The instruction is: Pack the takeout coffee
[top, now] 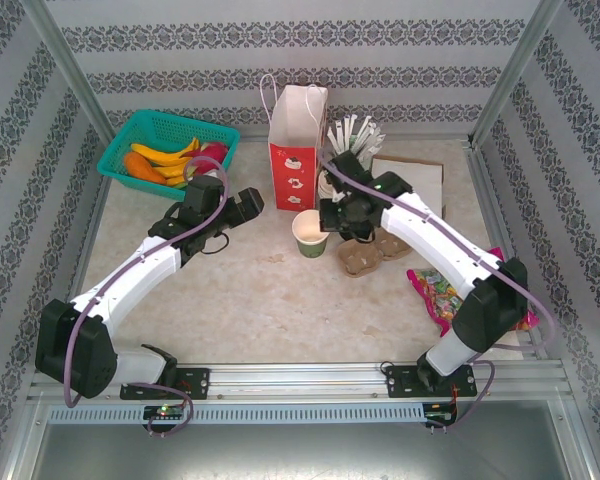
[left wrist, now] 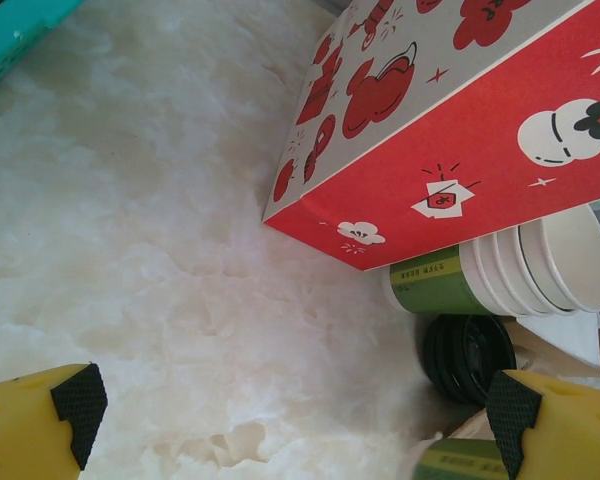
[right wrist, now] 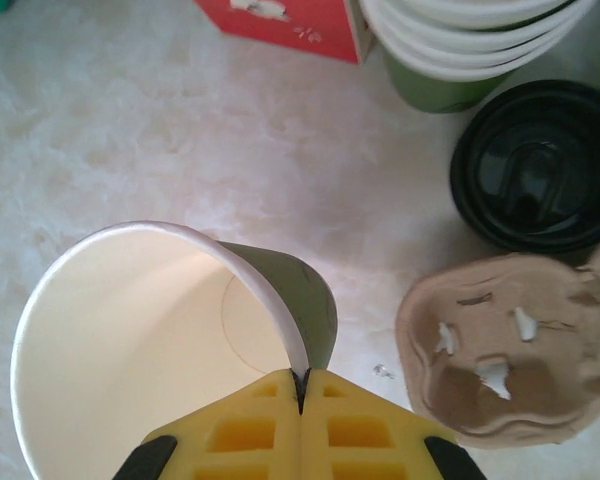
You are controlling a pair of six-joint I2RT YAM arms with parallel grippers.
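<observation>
The right fingers (right wrist: pixel 250 435) are pinching shut on the cream rim of the green paper cup (top: pixel 308 232), which is held open-topped in the air above the counter's (top: pixel 280 300) middle, just before the red paper bag (top: pixel 297 140). The left fingers (left wrist: pixel 40 425) are hanging spread wide, holding nothing, above bare counter left of the bag.

Robot lab cell — aluminium frame (top: pixel 300 378)

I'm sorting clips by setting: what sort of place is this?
Probably a robot test cell staged as a coffee counter: patterned walls in a metal frame, stacked cups, black lids and a cup carrier.
</observation>
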